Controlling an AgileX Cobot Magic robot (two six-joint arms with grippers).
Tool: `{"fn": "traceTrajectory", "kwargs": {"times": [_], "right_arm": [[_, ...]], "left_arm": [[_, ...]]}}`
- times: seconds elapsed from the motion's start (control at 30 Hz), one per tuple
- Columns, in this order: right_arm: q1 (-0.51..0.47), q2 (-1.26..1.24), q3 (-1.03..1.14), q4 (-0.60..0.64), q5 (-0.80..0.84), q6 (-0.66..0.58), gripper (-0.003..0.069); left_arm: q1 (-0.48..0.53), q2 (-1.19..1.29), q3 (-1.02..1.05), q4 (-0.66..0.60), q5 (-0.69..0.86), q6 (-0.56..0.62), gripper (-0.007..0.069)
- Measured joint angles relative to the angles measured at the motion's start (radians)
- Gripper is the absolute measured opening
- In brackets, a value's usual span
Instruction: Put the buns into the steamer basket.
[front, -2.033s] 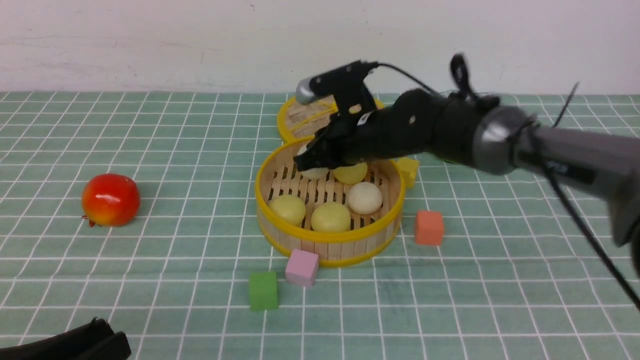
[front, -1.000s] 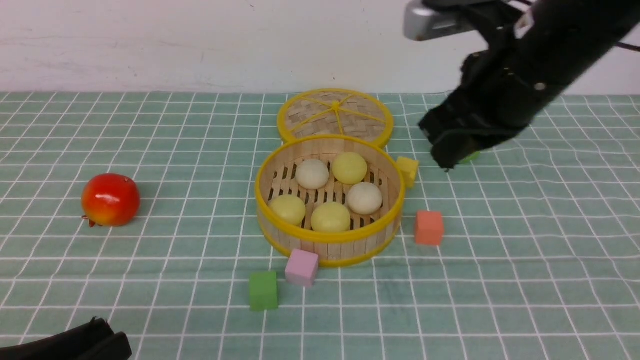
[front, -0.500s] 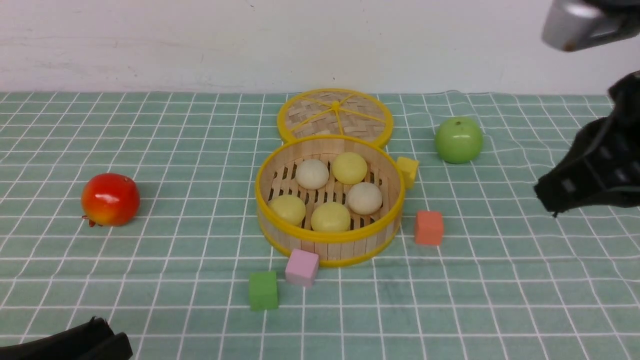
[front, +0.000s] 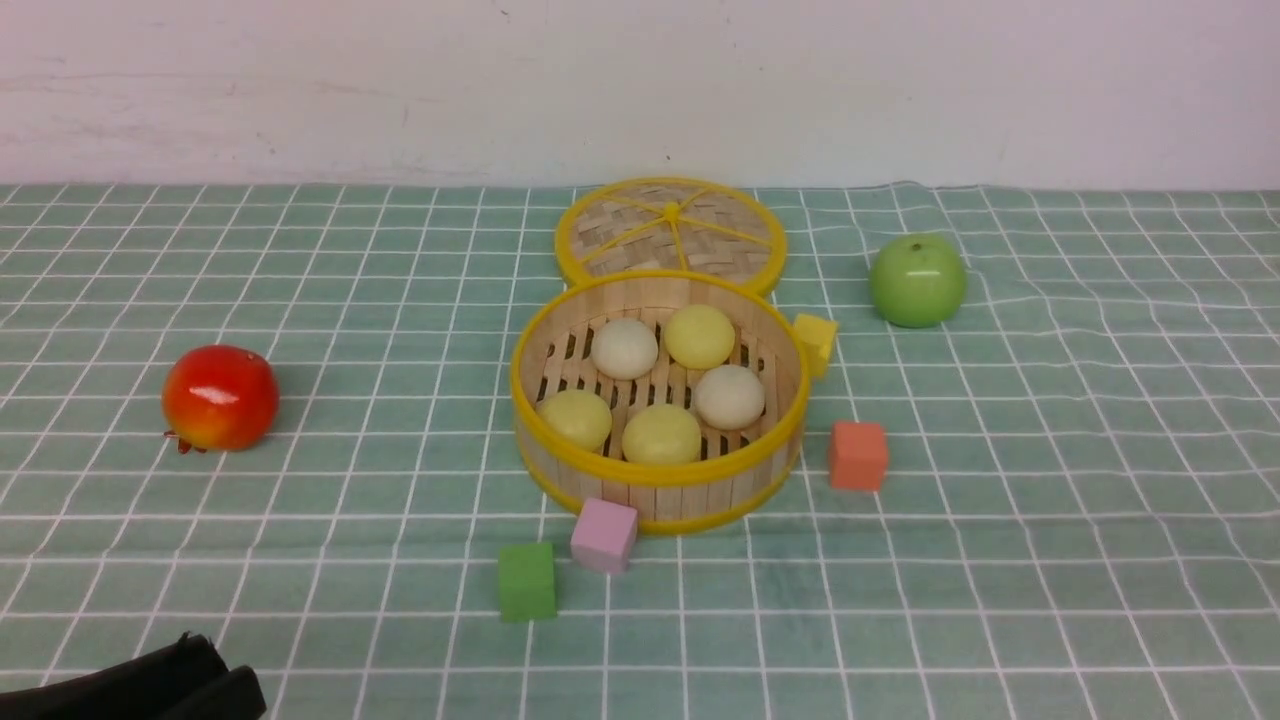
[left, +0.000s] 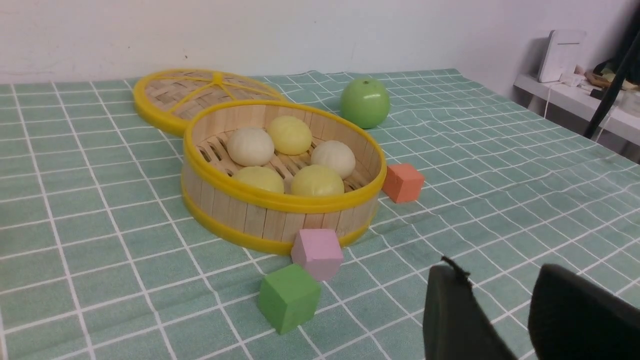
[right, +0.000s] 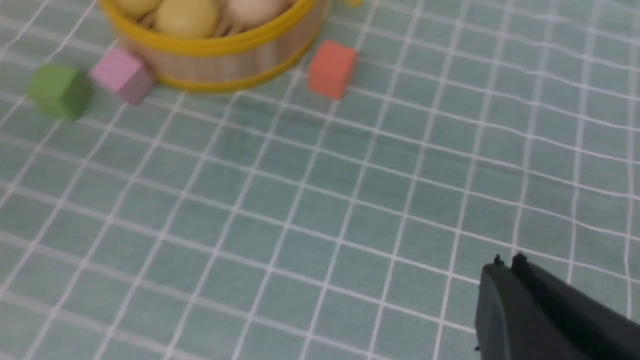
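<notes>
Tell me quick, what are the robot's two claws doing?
Left gripper: open, holding nothing.
Right gripper: closed, holding nothing.

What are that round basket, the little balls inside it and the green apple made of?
The steamer basket looks like pale bamboo or wood slats, matte, bound by glossy yellow rims, probably plastic. The buns are smooth and evenly coloured, likely plastic or rubber rather than dough. The green apple shows only a soft sheen, but is likely plastic.
</notes>
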Motion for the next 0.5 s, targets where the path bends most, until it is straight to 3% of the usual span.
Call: {"fn": "traceTrajectory", "kwargs": {"times": [0.1,0.23,0.5], "right_arm": [[-0.063,-0.223,0.315,-0.017,-0.216,0.008,-0.0003],[-0.128,-0.406,0.566,-0.020,-0.363,0.054,-0.0003],[-0.147,-0.526,0.658,-0.034,-0.410,0.078,-0.0003]], "left_arm": [[0.000,0.000,0.000,0.000,0.000,0.000,0.0236],[0.000,0.000,0.000,0.000,0.000,0.000,0.0237],[0.000,0.001,0.001,0.000,0.003,0.000,0.0237]]}}
